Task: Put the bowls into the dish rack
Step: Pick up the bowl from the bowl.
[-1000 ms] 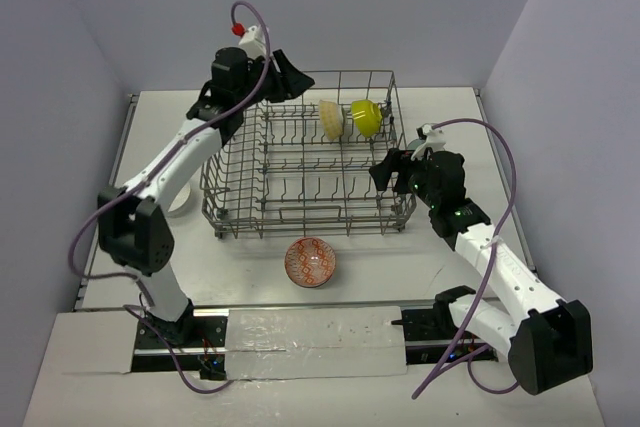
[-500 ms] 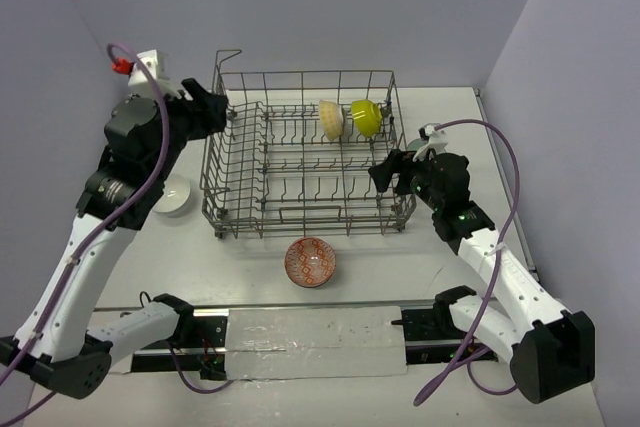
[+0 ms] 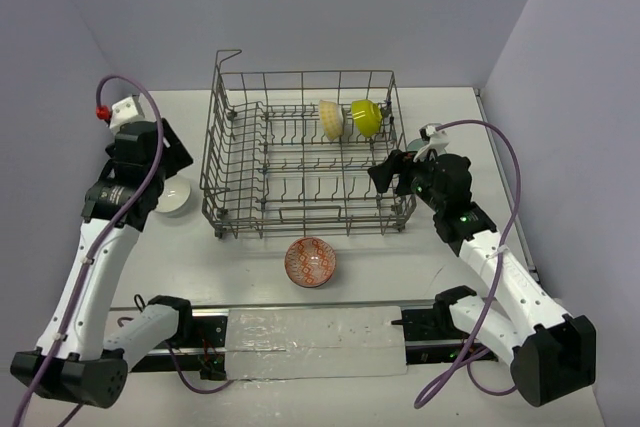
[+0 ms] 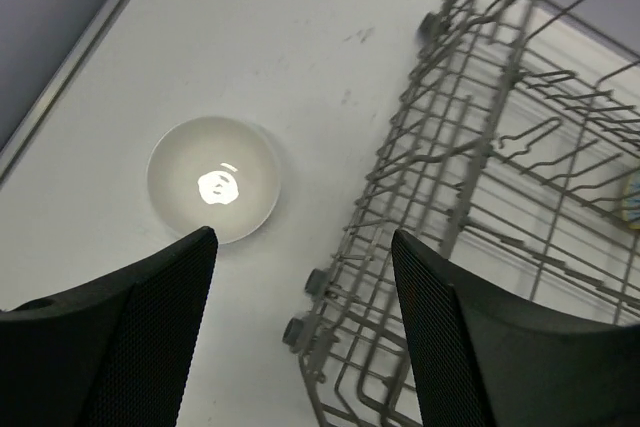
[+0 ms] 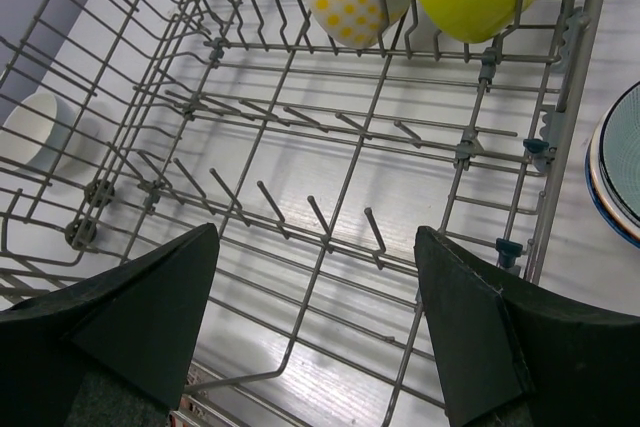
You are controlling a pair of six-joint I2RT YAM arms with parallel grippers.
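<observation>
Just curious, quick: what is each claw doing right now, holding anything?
Left claw: open, empty.
Right claw: open, empty.

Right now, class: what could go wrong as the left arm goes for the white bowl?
The white bowl sits close beside the rack; the open left gripper might catch a finger on its wires coming down. The open right gripper hangs over the rack and could snag if lowered.

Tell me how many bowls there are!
5: pale yellow bowl and lime bowl inside the dish rack; red-white bowl in front of it; white bowl to its left; blue-rimmed bowl to its right. Others may be hidden.
</observation>
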